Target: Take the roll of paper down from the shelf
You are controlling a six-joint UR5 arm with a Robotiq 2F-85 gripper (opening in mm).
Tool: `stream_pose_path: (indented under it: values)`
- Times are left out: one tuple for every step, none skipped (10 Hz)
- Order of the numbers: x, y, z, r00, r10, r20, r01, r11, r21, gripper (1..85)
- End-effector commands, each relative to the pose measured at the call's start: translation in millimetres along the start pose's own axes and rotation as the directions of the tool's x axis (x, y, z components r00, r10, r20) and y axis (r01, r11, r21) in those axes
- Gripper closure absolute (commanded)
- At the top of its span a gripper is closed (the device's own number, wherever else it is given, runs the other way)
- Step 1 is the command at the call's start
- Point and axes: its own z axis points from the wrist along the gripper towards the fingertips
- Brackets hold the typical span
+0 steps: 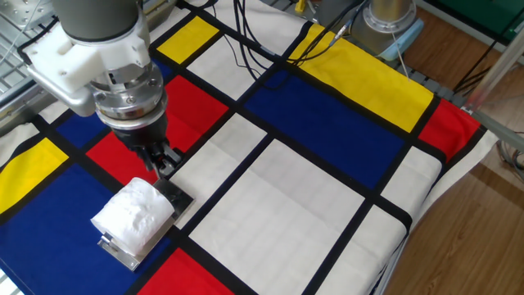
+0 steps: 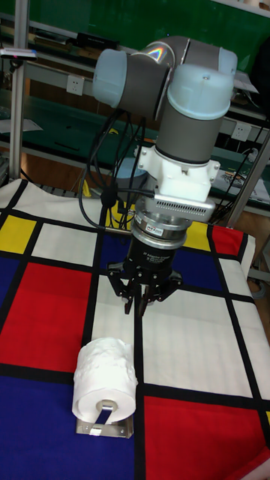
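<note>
- Fixed view: I needed to bring the gripper (image 1: 164,163) lower and squeeze softly, so the roll of paper (image 1: 135,215) would not squash. The roll sat on the shelf (image 1: 123,250), just below the gripper and apart from it.
- Tall fixed view: the gripper (image 2: 139,305) had its 2 fingers close together, pinching nothing, above the roll of paper (image 2: 106,376) on the shelf (image 2: 101,428).

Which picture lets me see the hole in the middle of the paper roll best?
The tall fixed view. There the roll of paper faces the camera end-on, so its small hollow core shows just above the shelf. The fixed view shows the roll only from its bumpy side and top, with the hole out of sight.
</note>
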Motion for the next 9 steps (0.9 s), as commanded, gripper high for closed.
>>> stream_pose_path:
  values:
    - [-8.4, -5.6, -1.2, 0.999, 0.017, 0.032, -0.018, 1.0, 0.016, 57.3]
    - [-7.6, -5.6, -1.1, 0.999, 0.016, 0.029, -0.016, 1.0, 0.016, 57.3]
    - [-4.8, -6.3, -1.1, 1.0, 0.005, 0.018, -0.005, 1.0, 0.019, 57.3]
    - [-1.7, -3.8, -1.0, 1.0, 0.006, 0.006, -0.006, 1.0, 0.01, 57.3]
    - [-1.6, -4.6, -1.0, 1.0, -0.015, 0.005, 0.015, 1.0, 0.013, 57.3]
    - [-1.6, -4.2, -1.0, 1.0, -0.025, 0.005, 0.024, 1.0, 0.011, 57.3]
    - [-3.0, -8.6, -1.1, 0.999, -0.031, 0.01, 0.031, 0.999, 0.029, 57.3]
    - [-5.6, -15.0, -1.4, 0.999, -0.051, 0.018, 0.05, 0.997, 0.054, 57.3]
    - [-4.5, -16.2, -1.5, 1.0, -0.02, 0.016, 0.019, 0.998, 0.058, 57.3]
